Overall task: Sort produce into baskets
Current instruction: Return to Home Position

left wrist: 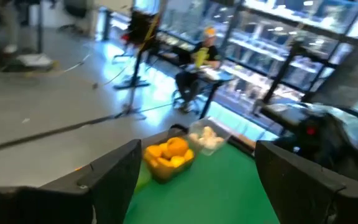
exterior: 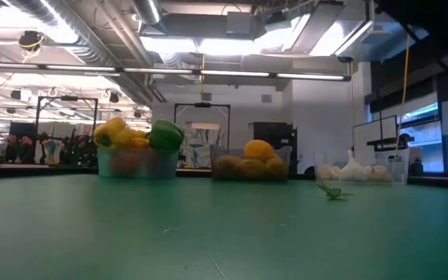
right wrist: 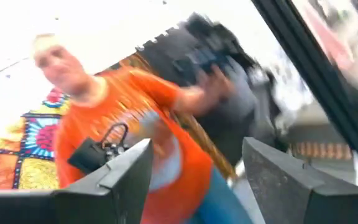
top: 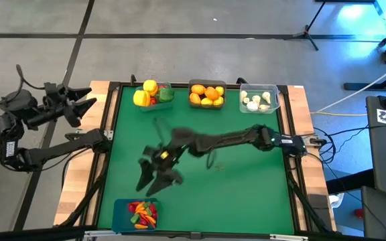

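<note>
Produce looks fully sorted. Nearest, small red and green toy chillies and orange carrots (top: 143, 213) lie heaped in the opaque blue rectangular plastic bin (top: 119, 215) at the near edge of the green-topped desk (top: 246, 194).

Just beyond the blue bin, above bare green, the right gripper (top: 155, 184) hangs on its outstretched dark arm. Its jaws are released and hold nothing. Its wrist view shows both fingers (right wrist: 114, 180) apart, with only a person in an orange top beyond them.

Farther from the blue bin lies a small green scrap (exterior: 334, 192), too small to identify. Along the edge opposite the blue bin stand three more:
- the translucent teal plastic bin (top: 156, 108), piled with yellow, red and green toy peppers (top: 150, 90)
- the dark grey plastic bin (top: 207, 82) of toy oranges and lemons (top: 207, 95)
- the clear plastic bin (top: 273, 90) of white garlic bulbs (top: 254, 102)

Off the desk, well left of the blue bin and farther back, the left gripper (top: 86, 100) waits with its jaws released and empty.

To go home cleanly, I judge that the right arm should rise straight up first, so its fingers clear the blue bin's rim. It should then fold back toward its own side, high above the desk and short of the three far bins. The scrap may deserve a check before the job is called finished.
</note>
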Controlling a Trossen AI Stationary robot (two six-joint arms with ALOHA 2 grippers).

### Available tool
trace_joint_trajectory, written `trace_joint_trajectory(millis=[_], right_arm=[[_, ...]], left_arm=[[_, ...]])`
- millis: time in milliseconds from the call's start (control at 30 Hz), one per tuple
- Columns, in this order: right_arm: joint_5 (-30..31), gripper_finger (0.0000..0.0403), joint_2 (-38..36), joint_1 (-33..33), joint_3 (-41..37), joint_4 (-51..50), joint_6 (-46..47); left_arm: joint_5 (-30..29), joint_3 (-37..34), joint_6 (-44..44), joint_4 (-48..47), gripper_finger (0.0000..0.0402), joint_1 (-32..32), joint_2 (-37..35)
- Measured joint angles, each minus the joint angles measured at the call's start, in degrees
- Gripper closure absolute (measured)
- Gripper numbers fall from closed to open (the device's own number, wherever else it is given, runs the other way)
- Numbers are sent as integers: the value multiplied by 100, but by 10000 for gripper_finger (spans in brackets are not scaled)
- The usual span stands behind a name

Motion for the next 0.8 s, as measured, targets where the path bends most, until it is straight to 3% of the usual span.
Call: trace_joint_trajectory(millis=[100, 300, 433, 533, 633, 700, 800], right_arm=[[-268, 157, -525, -104, 77, 135, 19], [-1885, 157, -1430, -309, 77, 100, 738], [-1632, 157, -2032, -452, 77, 11, 623], [-1505, 157, -2543, -537, 77, -800, -72], [-396, 157, -3243, -558, 75, -3041, -1420], [1117, 157, -3785, -439, 75, -5060, -2406], [3152, 157, -4387, 77, 75, -6671, -3379]], left_arm=[[261, 131, 115, 7, 93, 0, -5], [360, 354, 299, -42, 93, 0, -3], [823, 556, 126, 22, 93, 0, 0], [1639, 718, 538, 27, 93, 0, 0], [2512, 790, 474, 298, 93, 0, -5], [2931, 788, 376, 525, 93, -3, -8], [3328, 788, 323, 754, 93, 0, -22]])
